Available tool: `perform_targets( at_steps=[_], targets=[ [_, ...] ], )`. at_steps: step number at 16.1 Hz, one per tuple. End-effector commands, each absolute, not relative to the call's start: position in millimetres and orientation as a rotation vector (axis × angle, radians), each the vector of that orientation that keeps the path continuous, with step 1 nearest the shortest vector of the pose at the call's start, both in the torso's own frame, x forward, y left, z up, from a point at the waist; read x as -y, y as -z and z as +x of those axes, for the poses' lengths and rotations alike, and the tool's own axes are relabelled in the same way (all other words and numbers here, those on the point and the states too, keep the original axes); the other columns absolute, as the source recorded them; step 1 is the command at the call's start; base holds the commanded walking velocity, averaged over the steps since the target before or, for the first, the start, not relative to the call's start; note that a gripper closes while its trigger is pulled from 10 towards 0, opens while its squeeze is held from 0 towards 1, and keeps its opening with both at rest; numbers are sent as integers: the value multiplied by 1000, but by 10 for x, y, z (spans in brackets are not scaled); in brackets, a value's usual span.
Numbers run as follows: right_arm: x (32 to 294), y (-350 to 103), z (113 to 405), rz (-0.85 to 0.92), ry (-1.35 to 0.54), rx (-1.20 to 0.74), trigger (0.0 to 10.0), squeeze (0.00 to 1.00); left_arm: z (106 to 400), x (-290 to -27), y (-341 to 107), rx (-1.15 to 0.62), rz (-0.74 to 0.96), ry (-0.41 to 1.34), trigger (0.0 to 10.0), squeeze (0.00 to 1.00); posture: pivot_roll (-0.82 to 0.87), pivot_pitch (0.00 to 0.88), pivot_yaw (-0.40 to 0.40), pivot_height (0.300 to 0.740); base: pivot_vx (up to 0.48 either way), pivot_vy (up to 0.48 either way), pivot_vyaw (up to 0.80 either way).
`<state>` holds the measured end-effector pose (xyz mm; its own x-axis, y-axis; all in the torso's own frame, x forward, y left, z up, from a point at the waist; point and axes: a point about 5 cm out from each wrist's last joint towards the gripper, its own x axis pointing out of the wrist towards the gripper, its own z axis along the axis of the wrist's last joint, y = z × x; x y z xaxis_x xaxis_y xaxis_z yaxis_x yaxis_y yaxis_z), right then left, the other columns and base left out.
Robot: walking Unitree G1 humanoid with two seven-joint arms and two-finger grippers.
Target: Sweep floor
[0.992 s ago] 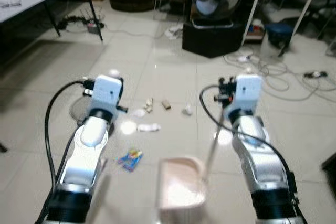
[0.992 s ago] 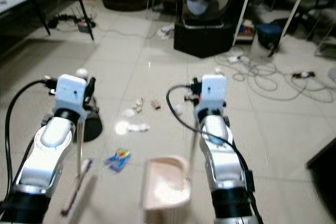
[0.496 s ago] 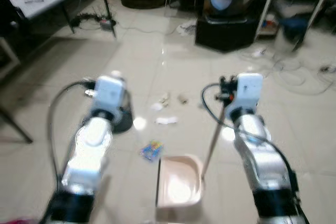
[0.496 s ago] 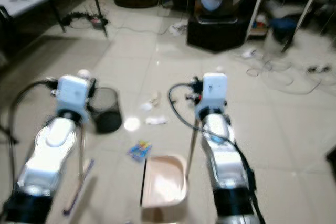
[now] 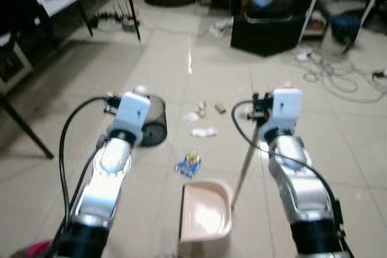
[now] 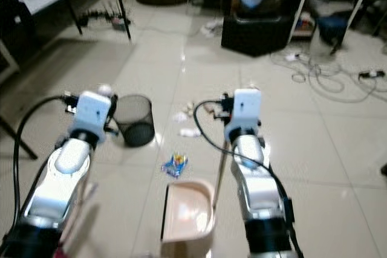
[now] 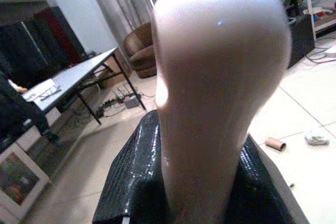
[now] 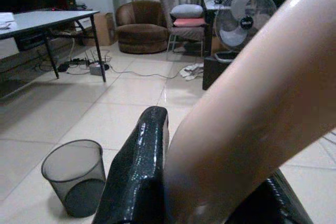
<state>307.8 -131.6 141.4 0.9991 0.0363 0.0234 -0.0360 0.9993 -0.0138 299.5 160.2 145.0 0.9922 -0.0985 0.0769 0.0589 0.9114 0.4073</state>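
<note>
Before me the pale tiled floor (image 5: 181, 77) carries a pink dustpan (image 5: 205, 217), a black mesh bin (image 5: 155, 124) further off to its left, and between them a colourful wrapper (image 5: 188, 164). Beyond that lie white paper scraps (image 5: 204, 132) — and a small cardboard tube (image 5: 220, 109). Cables (image 5: 329, 77) sprawl far right.

Near the black mesh bin (image 6: 134, 127), the small litter (image 5: 204, 132) on the tiles is blurred; what the pieces are I cannot tell. The print on the colourful wrapper (image 6: 175, 163) is too small to read. The pink dustpan (image 6: 186, 217) is cut at the lower edge. The left gripper (image 7: 210, 192) is mostly hidden behind the pale handle (image 7: 215, 93) it holds, and the right gripper (image 8: 173, 203) behind its own handle (image 8: 252, 124). The bin's base is in view beside the left arm (image 5: 112, 161).
</note>
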Motion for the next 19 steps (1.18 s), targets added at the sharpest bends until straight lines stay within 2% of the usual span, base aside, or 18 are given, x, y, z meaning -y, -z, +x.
perform_targets(
  at_steps=[1,2,5,7,8,10,15,19],
  targets=[
    [1359,-1534,3101,-25,-20,69,10000,0,3001,-1563,-1548,145,412,83,10000,0,-42,0,49,740,0,-480,0],
    [1364,-1536,3094,-28,-20,72,10000,0,3002,-1535,-1551,140,344,98,10000,0,-43,0,49,740,0,0,0],
    [1369,-1557,3091,-73,-18,92,10000,0,3008,-1448,-1543,145,424,151,10000,0,-41,0,49,740,0,0,0],
    [1370,-1560,3094,-70,-19,90,10000,0,3003,-1448,-1537,145,390,146,10000,0,-44,0,52,740,0,0,0],
    [1378,-1551,3090,13,-9,79,10000,0,3000,-1456,-1571,159,362,134,10000,0,-45,0,52,740,0,0,0],
    [1380,-1547,3088,8,-15,78,10000,0,3008,-1460,-1581,160,358,128,10000,0,-45,0,52,740,0,0,0],
    [1410,-1527,3092,-10,-3,68,10000,0,3015,-1471,-1550,138,338,120,10000,0,-46,0,52,740,145,0,-714],
    [1404,-1549,3102,-82,1,94,10000,0,3005,-1541,-1502,121,294,67,10000,0,-47,0,51,740,243,0,0]
  ],
)
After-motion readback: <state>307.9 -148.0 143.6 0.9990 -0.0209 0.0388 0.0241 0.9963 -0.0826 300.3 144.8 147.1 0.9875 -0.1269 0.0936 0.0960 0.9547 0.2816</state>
